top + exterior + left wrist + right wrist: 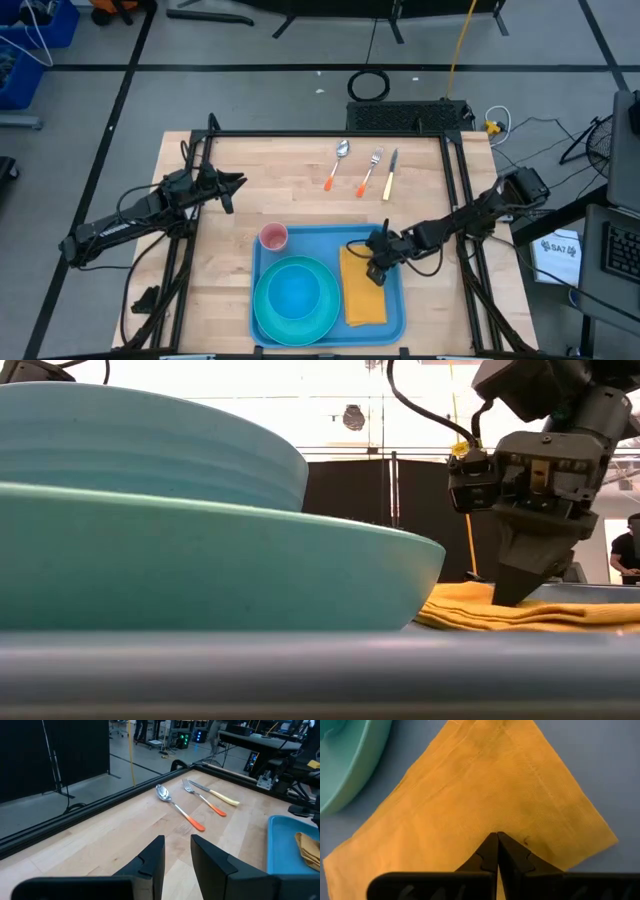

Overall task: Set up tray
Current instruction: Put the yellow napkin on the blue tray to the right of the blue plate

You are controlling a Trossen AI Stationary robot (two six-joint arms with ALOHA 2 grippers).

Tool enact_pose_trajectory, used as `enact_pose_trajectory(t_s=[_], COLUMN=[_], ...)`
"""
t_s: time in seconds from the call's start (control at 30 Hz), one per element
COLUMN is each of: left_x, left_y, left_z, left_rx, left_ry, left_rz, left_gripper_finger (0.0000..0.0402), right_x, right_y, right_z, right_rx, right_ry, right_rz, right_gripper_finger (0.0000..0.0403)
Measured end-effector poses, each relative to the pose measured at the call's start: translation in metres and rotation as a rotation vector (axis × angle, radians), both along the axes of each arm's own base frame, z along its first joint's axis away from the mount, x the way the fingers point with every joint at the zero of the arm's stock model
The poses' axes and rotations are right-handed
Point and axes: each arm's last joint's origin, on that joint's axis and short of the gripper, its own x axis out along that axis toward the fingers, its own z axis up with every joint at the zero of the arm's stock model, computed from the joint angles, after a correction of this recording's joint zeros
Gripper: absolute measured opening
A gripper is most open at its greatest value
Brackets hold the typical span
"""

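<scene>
Low in the overhead frame, nearest the counter's front edge, the light-blue tray [392, 302] lies flat on the wooden counter [230, 300]. On its left half a round teal plate [270, 322] carries a bowl [295, 292]. A pink cup [273, 237] stands in the tray's upper-left corner. The yellow-orange napkin [363, 290] lies folded along the tray's right side.

The right gripper [376, 268] points down at the napkin's upper end, its jaws clenched together with the tips pressed on the cloth; from the wrist camera no fold shows between the fingers [490, 851], so they look closed on nothing. At counter height the same gripper [515, 595] stands upright with its tip on the napkin [470, 610].

Left of centre, the left gripper [236, 184] hovers over bare wood, jaws released with a narrow gap between the fingers [152, 857].

Toward the top of the frame lie a spoon [337, 163], a fork [371, 169] and a knife [391, 171], side by side.
</scene>
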Motion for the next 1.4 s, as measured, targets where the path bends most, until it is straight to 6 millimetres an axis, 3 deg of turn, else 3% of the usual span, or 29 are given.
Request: enact_pose_trajectory(t_s=[0.3, 0.7, 1.23, 1.4], left_x=[0.0, 0.0, 0.0, 0.0], left_y=[0.0, 0.0, 0.0, 0.0], left_z=[0.0, 0.0, 0.0, 0.0], left_rx=[0.0, 0.0, 0.0, 0.0], left_ry=[0.0, 0.0, 0.0, 0.0], left_rz=[0.0, -0.001, 0.0, 0.0], left_gripper_finger=[0.0097, 0.0097, 0.0097, 0.0097], right_x=[-0.009, -0.025, -0.01, -0.008], right_y=[0.015, 0.008, -0.002, -0.004], right_z=[-0.002, -0.009, -0.005, -0.005], right_rx=[0.036, -0.046, -0.133, -0.125], right_ry=[0.043, 0.223, 0.074, 0.07], right_rz=[0.002, 0.04, 0.293, 0.293], right_gripper_finger=[0.0, 0.0, 0.0, 0.0])
